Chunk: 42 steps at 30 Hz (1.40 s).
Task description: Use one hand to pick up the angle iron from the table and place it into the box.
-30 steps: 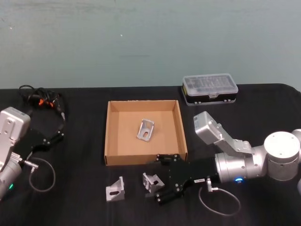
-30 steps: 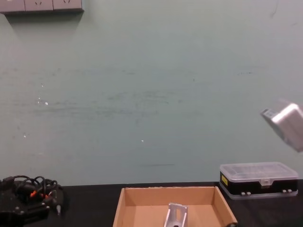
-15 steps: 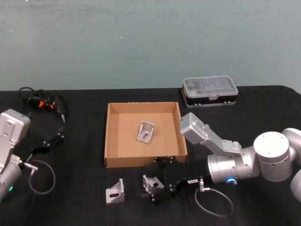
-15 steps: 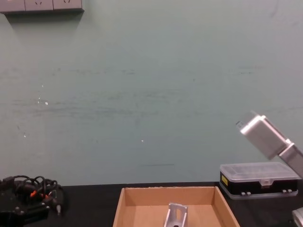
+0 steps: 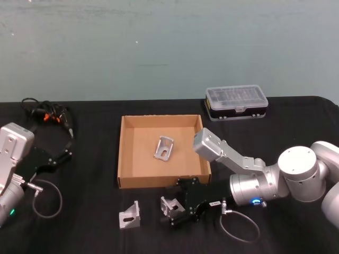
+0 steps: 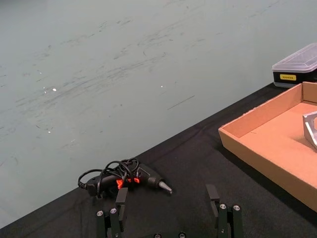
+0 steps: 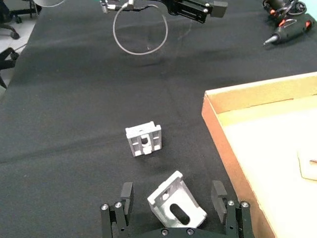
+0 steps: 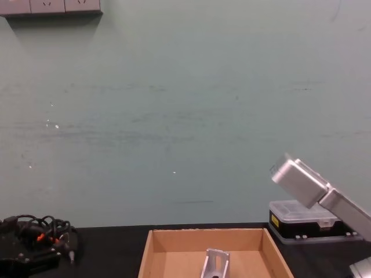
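Black right gripper [image 7: 172,189] straddles the small silver-grey L-shaped angle iron [image 5: 170,205], ready to clamp.
Parked far left, the black left gripper [image 6: 167,193] has its fingers apart. The angle iron lies on the flat black table [image 5: 85,227] just before the shallow brown cardboard box [image 5: 159,180], between spread fingers; the right arm reaches in low.

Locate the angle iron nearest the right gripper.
In the head view, the angle iron lies centre-right on the table, just before the box front wall, inside the open right gripper. A second angle iron sits to its left.
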### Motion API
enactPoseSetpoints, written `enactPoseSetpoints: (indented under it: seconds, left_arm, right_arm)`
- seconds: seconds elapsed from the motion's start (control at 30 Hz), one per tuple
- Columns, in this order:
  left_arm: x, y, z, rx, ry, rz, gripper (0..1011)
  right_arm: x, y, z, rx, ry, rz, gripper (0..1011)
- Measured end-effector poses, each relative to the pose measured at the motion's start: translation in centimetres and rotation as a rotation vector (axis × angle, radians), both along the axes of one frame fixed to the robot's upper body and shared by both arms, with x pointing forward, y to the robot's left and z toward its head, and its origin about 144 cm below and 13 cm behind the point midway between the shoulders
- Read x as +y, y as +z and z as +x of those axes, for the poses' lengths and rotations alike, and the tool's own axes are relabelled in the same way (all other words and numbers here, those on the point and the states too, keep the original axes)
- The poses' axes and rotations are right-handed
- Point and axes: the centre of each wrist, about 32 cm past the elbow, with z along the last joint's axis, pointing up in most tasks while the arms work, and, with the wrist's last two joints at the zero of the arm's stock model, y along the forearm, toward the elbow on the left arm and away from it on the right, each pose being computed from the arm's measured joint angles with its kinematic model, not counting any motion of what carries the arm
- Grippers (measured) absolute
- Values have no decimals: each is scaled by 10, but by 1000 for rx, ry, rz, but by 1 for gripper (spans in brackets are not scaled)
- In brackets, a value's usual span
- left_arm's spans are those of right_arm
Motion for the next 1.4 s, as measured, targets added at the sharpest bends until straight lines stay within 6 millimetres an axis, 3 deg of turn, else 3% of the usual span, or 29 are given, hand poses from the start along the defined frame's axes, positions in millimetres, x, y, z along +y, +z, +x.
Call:
enactPoseSetpoints:
  seconds: [0.5, 0.73, 1.07, 1.4]
  left_arm:
    - [0, 0, 0, 0, 0, 0, 1000]
    - [0, 0, 0, 0, 0, 0, 1000]
    - [0, 0, 0, 0, 0, 0, 1000]
    - [0, 0, 0, 0, 0, 0, 1000]
  right_arm:
    - [0, 0, 0, 1, 0, 0, 996]
    - [0, 0, 0, 0, 0, 2, 841]
    - [-1, 0, 0, -1, 1, 4, 518]
    - [-1, 0, 0, -2, 2, 6, 435]
